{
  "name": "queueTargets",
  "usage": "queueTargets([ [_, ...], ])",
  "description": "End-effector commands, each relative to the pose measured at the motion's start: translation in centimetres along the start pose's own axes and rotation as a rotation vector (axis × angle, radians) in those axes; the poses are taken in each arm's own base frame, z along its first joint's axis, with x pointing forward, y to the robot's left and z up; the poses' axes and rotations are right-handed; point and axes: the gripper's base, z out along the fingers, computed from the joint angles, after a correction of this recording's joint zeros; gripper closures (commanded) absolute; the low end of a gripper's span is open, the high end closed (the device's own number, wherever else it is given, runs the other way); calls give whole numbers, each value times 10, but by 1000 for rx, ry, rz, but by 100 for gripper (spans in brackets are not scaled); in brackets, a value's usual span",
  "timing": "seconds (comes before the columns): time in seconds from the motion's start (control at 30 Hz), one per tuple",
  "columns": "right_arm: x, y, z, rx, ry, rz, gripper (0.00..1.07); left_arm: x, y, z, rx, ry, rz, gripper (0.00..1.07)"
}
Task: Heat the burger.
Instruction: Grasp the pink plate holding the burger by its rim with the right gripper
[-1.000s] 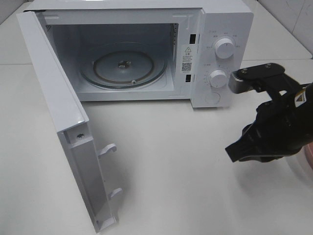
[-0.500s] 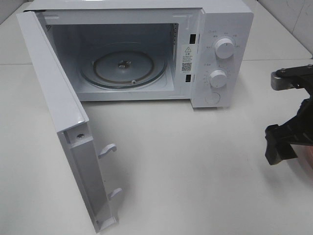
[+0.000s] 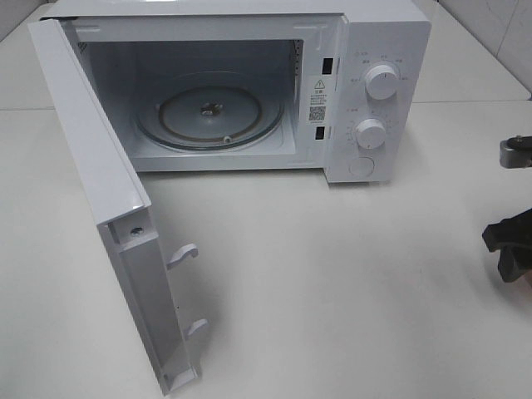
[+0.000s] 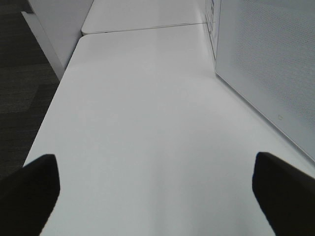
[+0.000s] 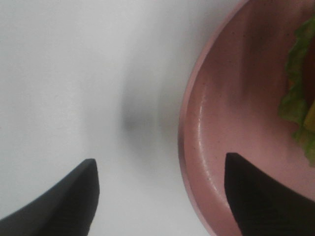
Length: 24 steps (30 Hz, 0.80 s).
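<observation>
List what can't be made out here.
- Burger: right wrist view, only a green leafy edge and bits of dark red and yellow show; frame edge cuts the rest.
- Plate: right wrist view, partly cut off; only a sliver shows in exterior high view.
- Right pincer: exterior high view, mostly past the frame edge.
- Dial labels: exterior high view, too small.

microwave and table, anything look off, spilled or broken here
Nothing stands out. The microwave door hangs wide open, the glass turntable sits flat and bare inside, the table shows no spills, and the burger, only its lettuce edge and bits of dark red and yellow showing, lies within the pink plate.
</observation>
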Motion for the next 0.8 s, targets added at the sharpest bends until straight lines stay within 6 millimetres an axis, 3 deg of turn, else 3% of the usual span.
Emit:
queueTargets([
  [0.03,-3,-4,7,2,4,-13,35,1,0,-3,1,-24,0,6],
  [0.1,-4,-6,13,-2,14,1,29,1,0,-3,1,-24,0,6],
  [0.23,-10,-10,19,-2,27,10,26,1,0,-3,1,-24,0,6],
  [0.43,-21,-14,34,-15,61,2,28,1,0,-3,1,-24,0,6],
  [0.63,-20,-9,54,-49,118,1,30,1,0,-3,1,-24,0,6],
  [0.8,-19,-9,58,-50,133,9,34,1,0,-3,1,-24,0,6],
])
